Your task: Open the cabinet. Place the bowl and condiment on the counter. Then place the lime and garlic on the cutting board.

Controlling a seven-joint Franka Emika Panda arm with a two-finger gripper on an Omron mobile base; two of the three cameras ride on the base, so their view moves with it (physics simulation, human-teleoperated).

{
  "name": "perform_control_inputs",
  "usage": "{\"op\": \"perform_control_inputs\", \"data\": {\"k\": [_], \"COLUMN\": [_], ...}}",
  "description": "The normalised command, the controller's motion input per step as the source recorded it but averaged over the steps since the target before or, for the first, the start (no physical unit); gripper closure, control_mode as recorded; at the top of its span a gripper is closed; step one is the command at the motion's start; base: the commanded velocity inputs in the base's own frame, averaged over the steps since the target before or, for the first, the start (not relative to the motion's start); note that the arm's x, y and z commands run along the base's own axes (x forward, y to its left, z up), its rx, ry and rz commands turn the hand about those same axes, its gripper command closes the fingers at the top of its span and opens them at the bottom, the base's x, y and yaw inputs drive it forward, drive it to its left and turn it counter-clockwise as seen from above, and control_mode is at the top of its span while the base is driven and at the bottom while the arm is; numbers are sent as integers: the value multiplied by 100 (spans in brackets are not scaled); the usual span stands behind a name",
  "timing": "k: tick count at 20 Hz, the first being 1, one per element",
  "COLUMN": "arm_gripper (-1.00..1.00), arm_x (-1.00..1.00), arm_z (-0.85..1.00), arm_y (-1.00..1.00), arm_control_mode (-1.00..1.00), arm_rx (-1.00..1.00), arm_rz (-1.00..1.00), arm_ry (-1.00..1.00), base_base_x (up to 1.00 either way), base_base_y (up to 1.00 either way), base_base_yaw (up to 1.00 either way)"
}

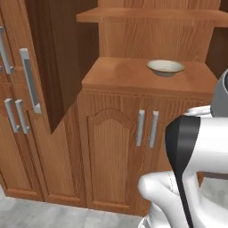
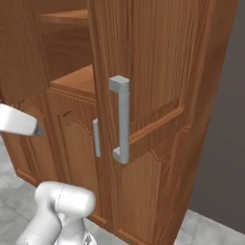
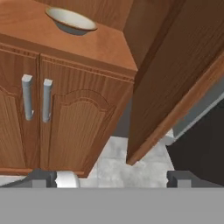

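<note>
Cabinet (image 1: 62,58) doors swung open, so I can reach bowl (image 1: 165,67) on wooden ledge (image 1: 133,73). My gripper (image 3: 112,178) fingers spread wide, empty, below it.

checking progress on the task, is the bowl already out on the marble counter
No, the bowl sits on the brown wooden ledge inside the opened cabinet, above the arched lower doors.

Grey tiled floor (image 1: 40,216) — arched-panel lower doors (image 1: 113,156) shut.
</note>
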Motion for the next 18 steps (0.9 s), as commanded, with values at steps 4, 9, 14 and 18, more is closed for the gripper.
{"op": "perform_control_inputs", "data": {"k": [4,9,14,18], "arm_gripper": [-100,-100,-100,-100], "arm_x": [0,0,0,0], "arm_z": [0,0,0,0], "arm_y": [0,0,0,0], "arm_control_mode": [100,100,100,100], "arm_rx": [0,0,0,0], "arm_rz": [0,0,0,0], "arm_ry": [0,0,0,0], "base_base_x": [39,19,39,48], "base_base_y": [26,20,35,33], "base_base_yaw": [-7,-22,-30,-23]}}
